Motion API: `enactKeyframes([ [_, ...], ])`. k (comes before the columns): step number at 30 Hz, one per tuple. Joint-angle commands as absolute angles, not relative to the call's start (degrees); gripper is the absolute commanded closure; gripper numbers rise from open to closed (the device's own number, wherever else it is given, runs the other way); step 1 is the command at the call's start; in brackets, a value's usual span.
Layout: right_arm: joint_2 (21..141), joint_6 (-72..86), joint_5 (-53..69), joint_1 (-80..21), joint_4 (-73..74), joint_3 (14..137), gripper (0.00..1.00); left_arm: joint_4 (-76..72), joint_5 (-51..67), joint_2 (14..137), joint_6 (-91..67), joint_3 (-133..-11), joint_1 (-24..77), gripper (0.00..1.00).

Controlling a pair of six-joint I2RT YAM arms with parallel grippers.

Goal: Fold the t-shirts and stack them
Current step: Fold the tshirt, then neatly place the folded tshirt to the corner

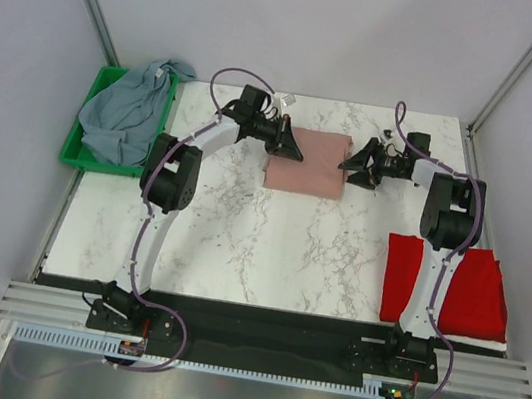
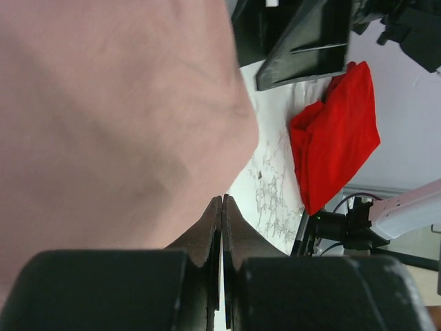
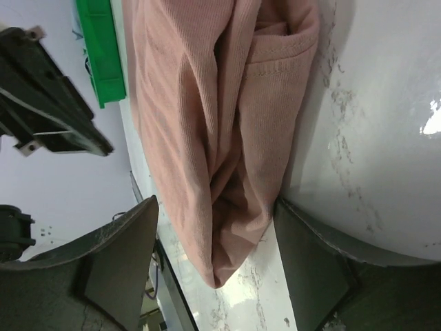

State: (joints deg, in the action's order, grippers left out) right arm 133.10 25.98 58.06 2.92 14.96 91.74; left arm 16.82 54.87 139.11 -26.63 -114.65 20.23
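Grey walls [image 1: 274, 19] surround your white marbled bench [image 1: 268, 251]. The red shirt [image 1: 475, 288] lies folded near right, under the right arm [image 1: 434, 257]; the pink shirt [image 1: 309, 161] sits folded far centre; the grey-blue shirt [image 1: 128, 112] spills from the green bin [image 1: 76, 154], left. Your right gripper [image 1: 352, 166] gapes around the pink shirt's edge, holding nothing; your left gripper [image 1: 296, 151] is pinched closed above the shirt's middle, cloth caught or not unclear. Lift unevenly and that fold may fall open.
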Motion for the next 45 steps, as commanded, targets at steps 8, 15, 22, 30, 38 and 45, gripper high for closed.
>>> enactKeyframes([
  [8,138.07,29.78,54.5,2.55,8.88,91.23,0.23,16.26,54.76,144.84,-29.44,-113.99,21.79,0.98],
  [15,140.18,37.08,51.42,0.97,2.21,89.56,0.24,16.08,54.23,146.07,-30.15,-113.47,23.2,0.98],
  [22,141.5,37.97,48.08,-2.99,2.11,91.41,0.39,16.17,53.44,145.72,-29.71,-113.55,22.85,0.98],
  [30,138.7,32.62,47.2,-2.81,7.18,92.45,0.9,19.41,51.51,141.6,-26.2,-111.45,21.36,0.98],
  [38,128.43,13.29,47.72,-1.76,33.87,97.74,1.0,26.89,45.28,131.23,-13.46,-111.97,14.43,0.85],
  [45,115.24,3.25,44.56,-0.26,43.95,85.64,1.0,28.21,42.8,129.29,-8.79,-116.89,9.32,0.83],
])
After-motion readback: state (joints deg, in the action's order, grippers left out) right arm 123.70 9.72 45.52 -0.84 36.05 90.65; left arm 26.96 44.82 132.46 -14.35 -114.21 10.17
